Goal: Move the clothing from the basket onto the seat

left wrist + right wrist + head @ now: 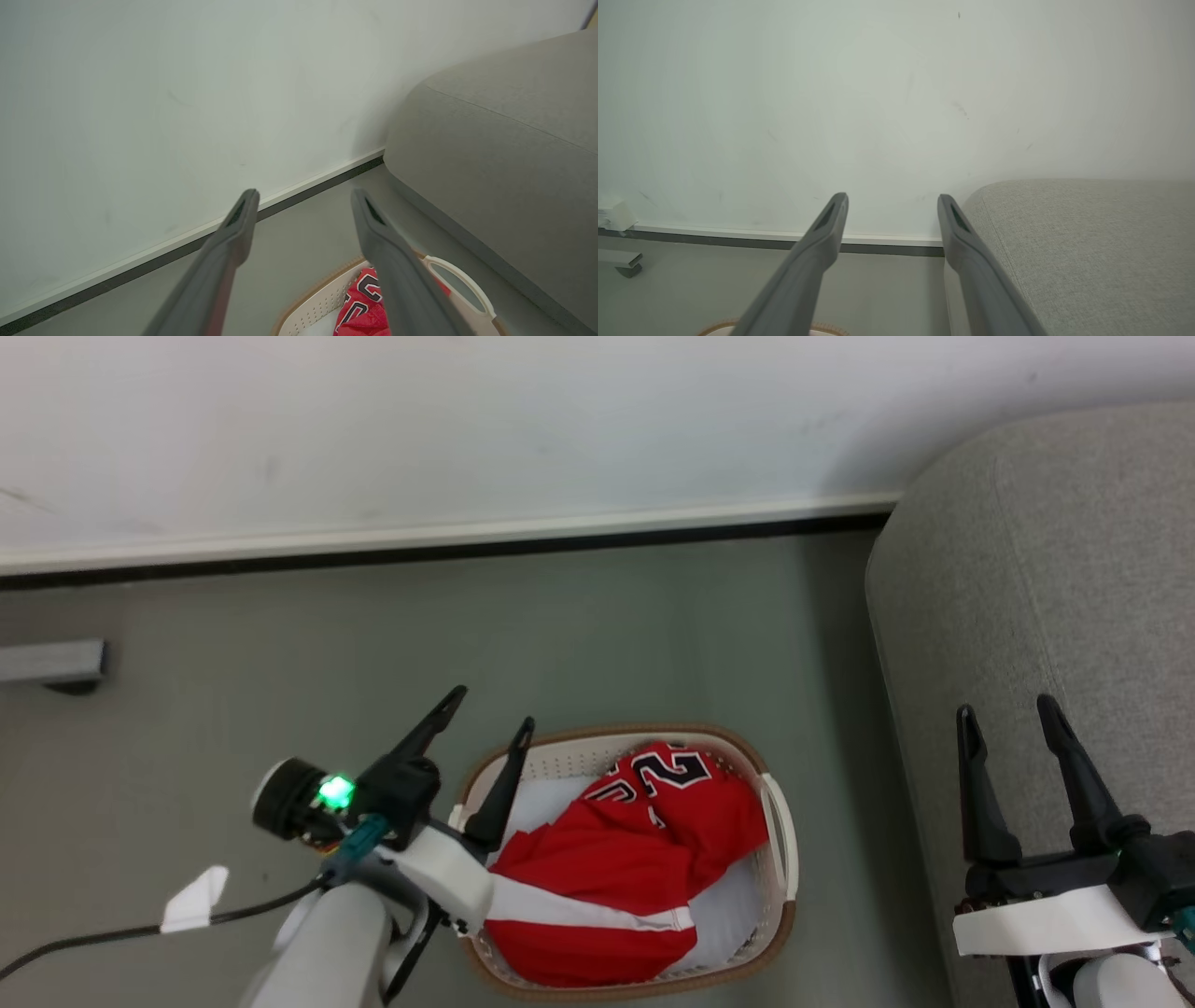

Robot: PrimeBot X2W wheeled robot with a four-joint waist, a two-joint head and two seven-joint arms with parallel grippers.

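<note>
Clothing [616, 868]: red heap, all of it in the basket [780, 831], none on the part of the seat [1055, 597] that I can see

Basket stands on the floor [607, 635], beneath and to the right of the left hand [493, 706]; that hand's right finger crosses the basket's far-left rim. Left hand spread to full width, nothing in it. Right hand [1005, 706] just as wide, also empty, hanging over the seat's edge, basket well off to its left

Step, as I read it: first reach not yet made, nothing lifted

Next move likely calls for the left hand to tip down and shift right into the heap, close on a bunched fold near the top, and lift clear of the rim before swinging toward the seat

Heap's long axis runs from under the left wrist, where the white stripe [579, 913] lies, out past the fingertips to the black numerals [667, 770], which face up at the far end
</note>
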